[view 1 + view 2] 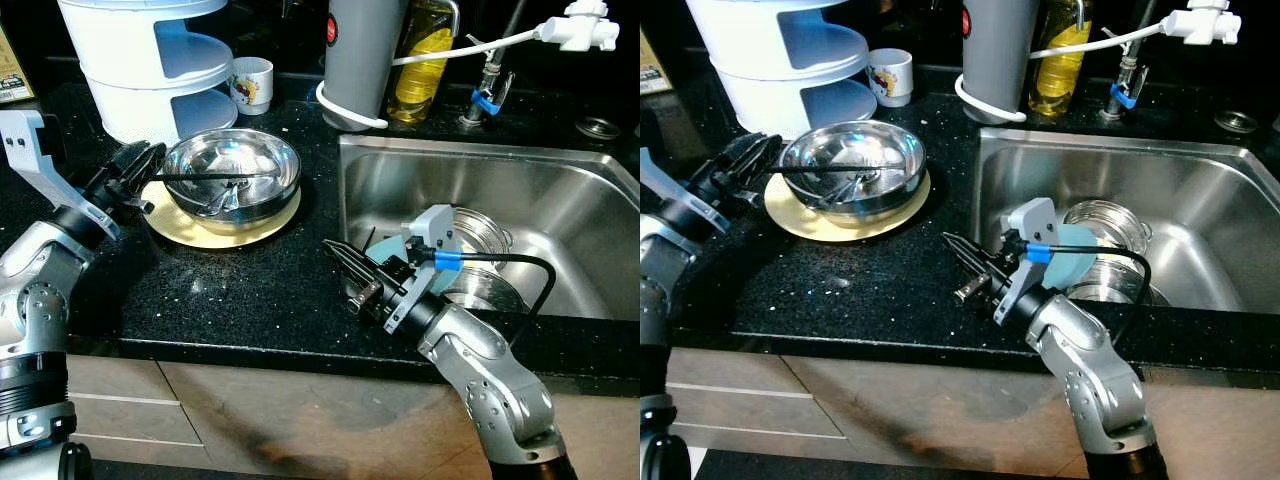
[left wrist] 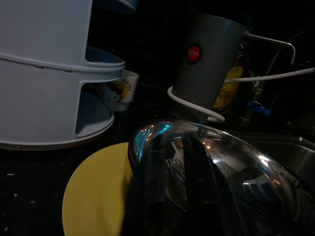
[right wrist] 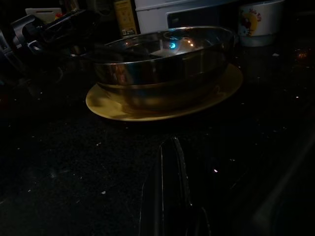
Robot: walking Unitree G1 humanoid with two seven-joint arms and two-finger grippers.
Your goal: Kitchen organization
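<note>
A steel bowl (image 1: 232, 175) with utensils (image 1: 222, 198) in it sits on a yellow plate (image 1: 190, 232) on the black counter. A thin black rod (image 1: 220, 176) reaches out over the bowl from my left gripper. My left gripper (image 1: 148, 176) is at the bowl's left rim. Its fingers are closed on the rod, holding it. My right gripper (image 1: 335, 252) hovers low over the counter between the plate and the sink. It points toward the bowl (image 3: 162, 64), and its fingers (image 3: 165, 196) are together with nothing in them.
The steel sink (image 1: 560, 180) on the right holds stacked steel pots (image 1: 482, 232). Along the back stand a white tiered container (image 1: 150, 60), a small mug (image 1: 250, 82), a grey jug (image 1: 362, 50), an oil bottle (image 1: 425, 55) and the tap (image 1: 490, 90). The counter's front edge (image 1: 250, 345) is close.
</note>
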